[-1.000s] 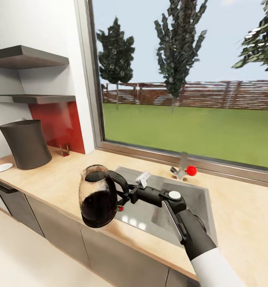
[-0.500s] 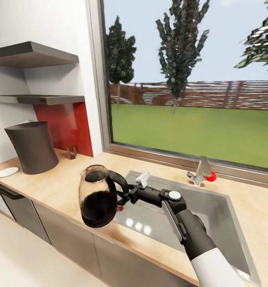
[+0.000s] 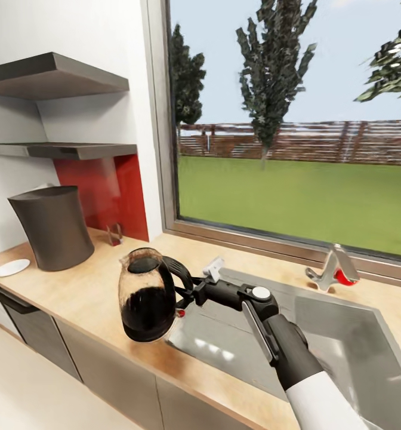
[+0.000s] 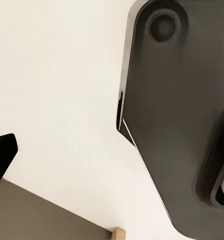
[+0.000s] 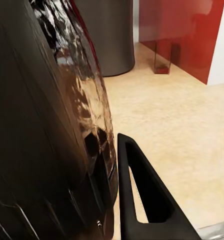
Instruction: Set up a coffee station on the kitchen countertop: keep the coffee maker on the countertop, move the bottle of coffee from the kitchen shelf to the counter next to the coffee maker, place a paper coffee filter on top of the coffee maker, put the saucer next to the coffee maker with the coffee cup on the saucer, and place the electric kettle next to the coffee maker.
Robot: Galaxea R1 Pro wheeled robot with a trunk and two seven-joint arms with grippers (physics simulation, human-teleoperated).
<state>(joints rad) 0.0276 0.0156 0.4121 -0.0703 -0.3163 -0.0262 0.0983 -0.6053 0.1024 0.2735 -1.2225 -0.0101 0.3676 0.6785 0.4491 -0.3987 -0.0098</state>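
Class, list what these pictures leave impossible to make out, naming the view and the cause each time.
- Head view: the right gripper fingers, masked by the electric kettle handle.
- Head view: the coffee maker carafe side faces away.
- Head view: the saucer is too small to show any detail.
- Left wrist view: dark robot parts, cut by edges.

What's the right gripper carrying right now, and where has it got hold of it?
The electric kettle, gripped by its black loop handle in the right gripper.
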